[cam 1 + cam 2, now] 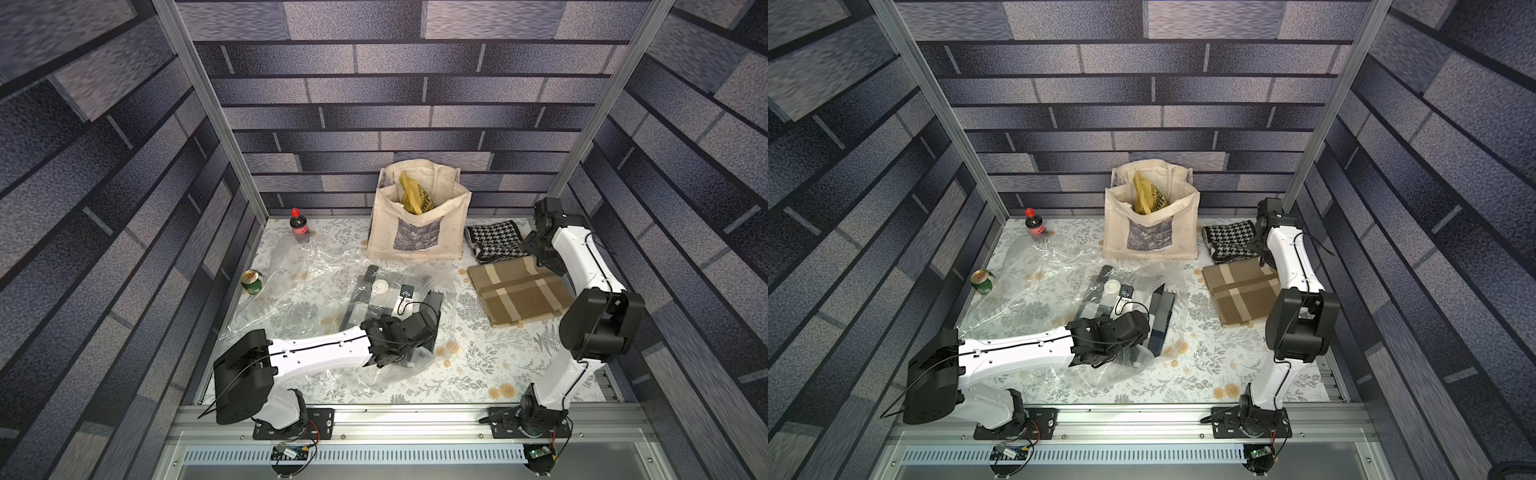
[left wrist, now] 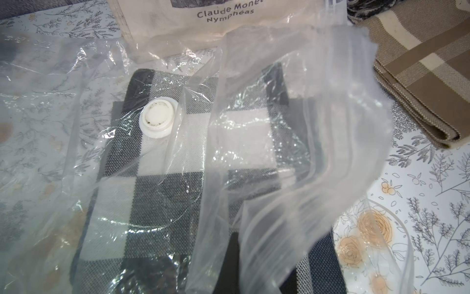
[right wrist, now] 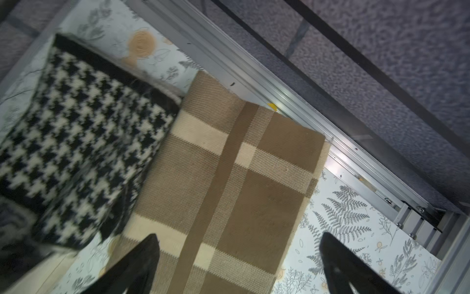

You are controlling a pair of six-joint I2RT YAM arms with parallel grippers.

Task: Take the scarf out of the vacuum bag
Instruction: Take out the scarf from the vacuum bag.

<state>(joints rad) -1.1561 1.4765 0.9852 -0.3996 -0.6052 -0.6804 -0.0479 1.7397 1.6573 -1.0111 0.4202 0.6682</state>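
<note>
A: Scarf (image 2: 178, 157), checked: lies inside the bag (image 1: 299, 282), under the valve (image 2: 157, 118), long axis running from the tote (image 1: 419, 232) toward the left gripper (image 1: 388, 359).

B: Left gripper nearer, jaws pressed together, grip unclear. Right gripper (image 3: 239, 264) spread, empty, over tan cloth (image 3: 229, 178), well apart from the valve.

The left end effector (image 1: 409, 360) was hidden beneath its wrist in both top views; the checked scarf (image 2: 178, 178) was veiled by crinkled vacuum bag (image 2: 292, 152) plastic.
</note>
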